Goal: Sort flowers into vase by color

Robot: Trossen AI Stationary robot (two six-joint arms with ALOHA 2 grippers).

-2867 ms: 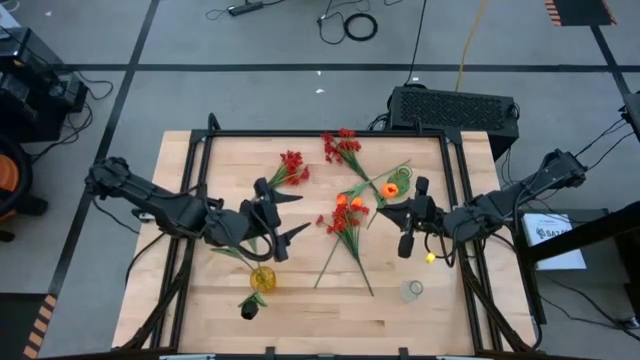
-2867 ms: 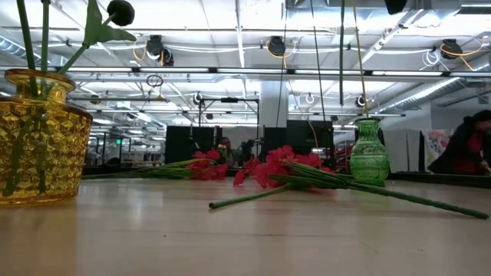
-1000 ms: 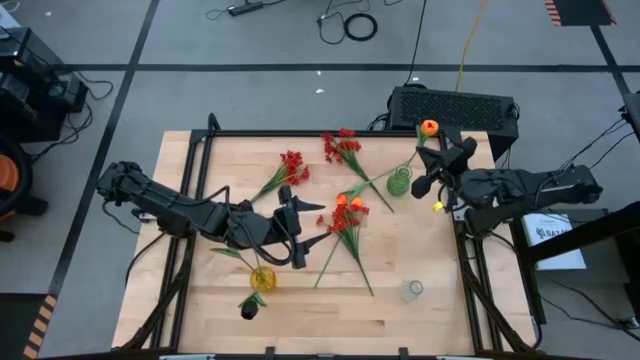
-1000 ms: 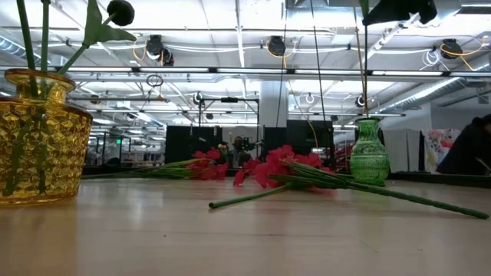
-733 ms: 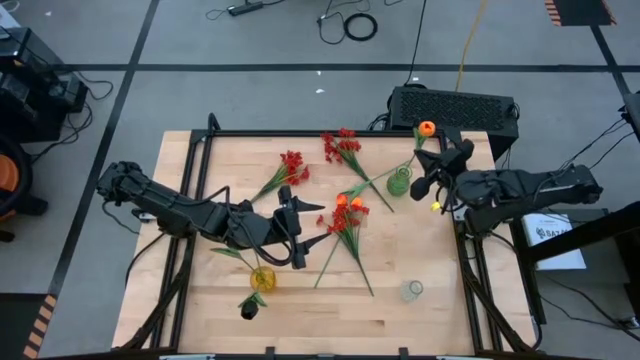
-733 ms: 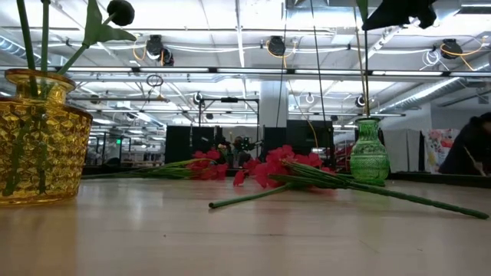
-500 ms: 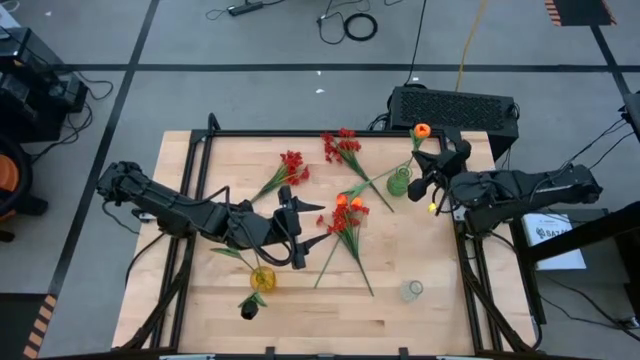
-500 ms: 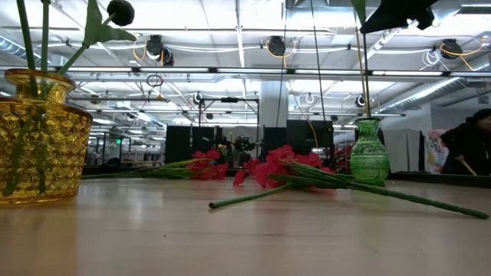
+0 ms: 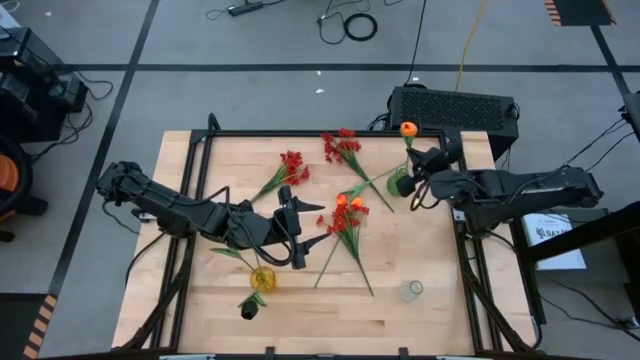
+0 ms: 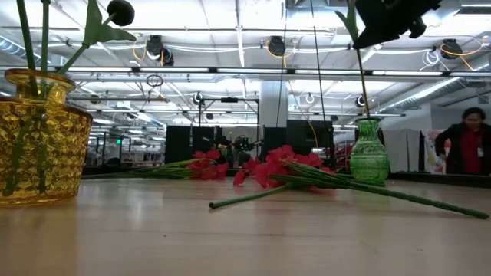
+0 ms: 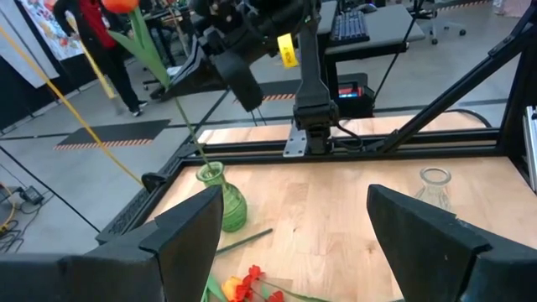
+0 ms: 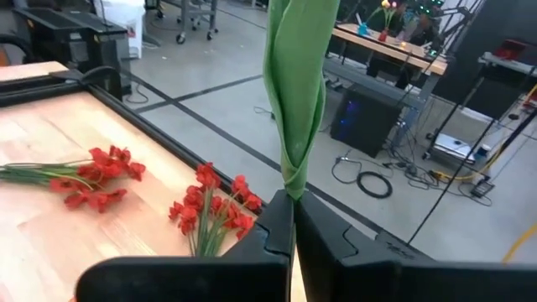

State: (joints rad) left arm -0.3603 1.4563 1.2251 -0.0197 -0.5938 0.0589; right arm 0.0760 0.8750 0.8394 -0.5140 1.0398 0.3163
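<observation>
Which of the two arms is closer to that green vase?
The right. Its tool is right beside the green vase, holding an orange flower over it. The left tool hovers mid-table, well away.

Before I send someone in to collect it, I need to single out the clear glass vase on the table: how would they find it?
Start at the wooden table and go to its near right corner, on the right gripper's side. The clear glass vase stands there alone and empty; the yellow vase and green vase are tinted and hold stems.
</observation>
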